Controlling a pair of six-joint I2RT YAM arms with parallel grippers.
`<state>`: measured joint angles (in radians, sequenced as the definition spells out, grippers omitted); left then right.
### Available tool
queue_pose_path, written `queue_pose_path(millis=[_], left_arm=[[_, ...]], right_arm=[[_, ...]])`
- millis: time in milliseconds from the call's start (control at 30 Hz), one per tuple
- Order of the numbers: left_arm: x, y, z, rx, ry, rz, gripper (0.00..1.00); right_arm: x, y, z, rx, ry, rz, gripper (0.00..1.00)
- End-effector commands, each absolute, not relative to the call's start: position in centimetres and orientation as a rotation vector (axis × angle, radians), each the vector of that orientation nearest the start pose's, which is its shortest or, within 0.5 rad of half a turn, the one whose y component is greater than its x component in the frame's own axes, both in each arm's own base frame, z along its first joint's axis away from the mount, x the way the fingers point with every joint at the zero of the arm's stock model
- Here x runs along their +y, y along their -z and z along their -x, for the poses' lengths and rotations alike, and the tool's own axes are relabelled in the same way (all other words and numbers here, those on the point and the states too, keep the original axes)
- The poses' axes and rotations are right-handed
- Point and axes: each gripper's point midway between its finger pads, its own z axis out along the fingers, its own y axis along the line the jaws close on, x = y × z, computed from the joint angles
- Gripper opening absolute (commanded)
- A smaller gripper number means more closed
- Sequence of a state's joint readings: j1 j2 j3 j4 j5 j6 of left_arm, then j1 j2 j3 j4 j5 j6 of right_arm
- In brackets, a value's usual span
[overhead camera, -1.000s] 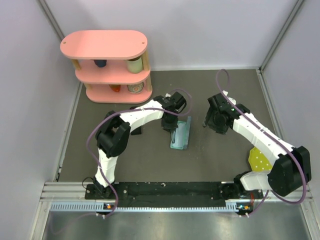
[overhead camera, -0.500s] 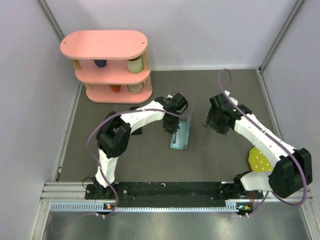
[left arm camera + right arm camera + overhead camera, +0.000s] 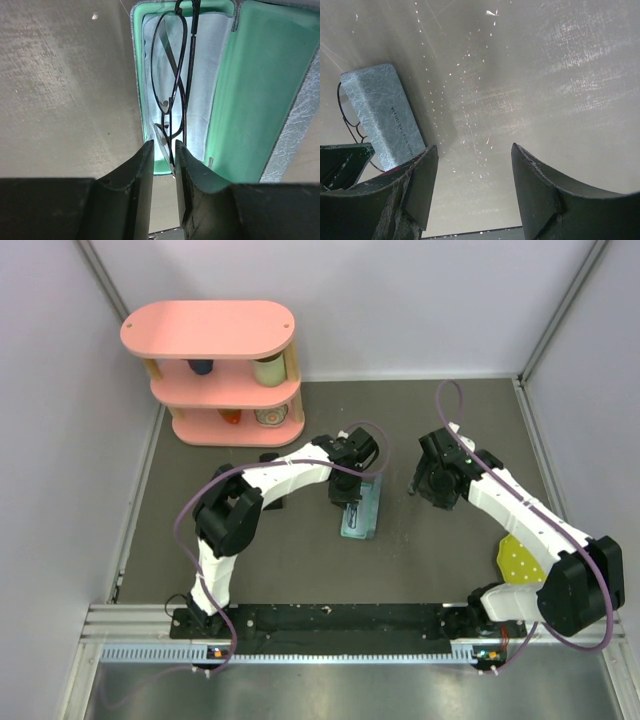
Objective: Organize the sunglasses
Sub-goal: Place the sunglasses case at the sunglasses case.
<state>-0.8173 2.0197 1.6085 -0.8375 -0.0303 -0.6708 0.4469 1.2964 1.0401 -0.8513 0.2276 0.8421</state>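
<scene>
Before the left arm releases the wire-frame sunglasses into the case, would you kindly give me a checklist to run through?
1. Case open, green lining exposed: ok.
2. Wire-frame sunglasses within the walls of the case's lower half: ok.
3. Left gripper around the frame's near end: ok.
4. Sunglasses resting on the bottom of the case: cannot tell.
5. Right gripper open, empty, off to the side of the case: ok.
</scene>
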Motion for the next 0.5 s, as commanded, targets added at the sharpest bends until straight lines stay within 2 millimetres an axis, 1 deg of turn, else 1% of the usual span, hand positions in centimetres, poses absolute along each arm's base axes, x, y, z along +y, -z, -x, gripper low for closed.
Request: queue_pose_path(millis=[0, 133, 167, 233, 267, 300, 333, 367, 433, 467], left_arm=[[-34.4, -10.5, -29.1, 2.754, 0.406, -0.185, 0.29], [-34.3, -11.4, -29.3, 2.729, 0.415, -0.182, 0.36], [-34.4, -11.6, -29.3, 2.725, 0.422, -0.182, 0.43], [-34.7, -11.9, -29.1, 2.717, 0.454, -0.200, 0.49], [-34.8, -11.9, -29.2, 2.711, 0.466, -0.201, 0.54], [-34.9, -11.9, -29.2, 2.705, 0.476, -0.208, 0.55], [-34.7, -11.5, -29.1, 2.716, 0.466, -0.207, 0.56], [-34.6, -11.3, -29.1, 2.720, 0.465, -0.202, 0.57], [-34.1, -11.1, -29.0, 2.728, 0.452, -0.193, 0.57], [-33.9, -11.1, -29.1, 2.725, 0.443, -0.184, 0.57]], right_arm=[[11.7, -13.2, -27.0, 2.530, -0.169, -0.599, 0.60], [12.0, -13.2, -27.1, 2.533, -0.182, -0.589, 0.60], [12.1, -13.3, -27.1, 2.533, -0.186, -0.585, 0.60], [12.2, -13.2, -27.1, 2.543, -0.194, -0.574, 0.60], [12.3, -13.2, -27.1, 2.544, -0.197, -0.565, 0.60], [12.6, -13.1, -27.1, 2.553, -0.213, -0.556, 0.60], [12.8, -13.1, -27.1, 2.562, -0.224, -0.521, 0.61], [13.6, -13.1, -27.2, 2.571, -0.280, -0.484, 0.61], [14.5, -13.0, -27.2, 2.584, -0.337, -0.389, 0.61], [15.5, -12.7, -26.7, 2.605, -0.412, -0.342, 0.61]])
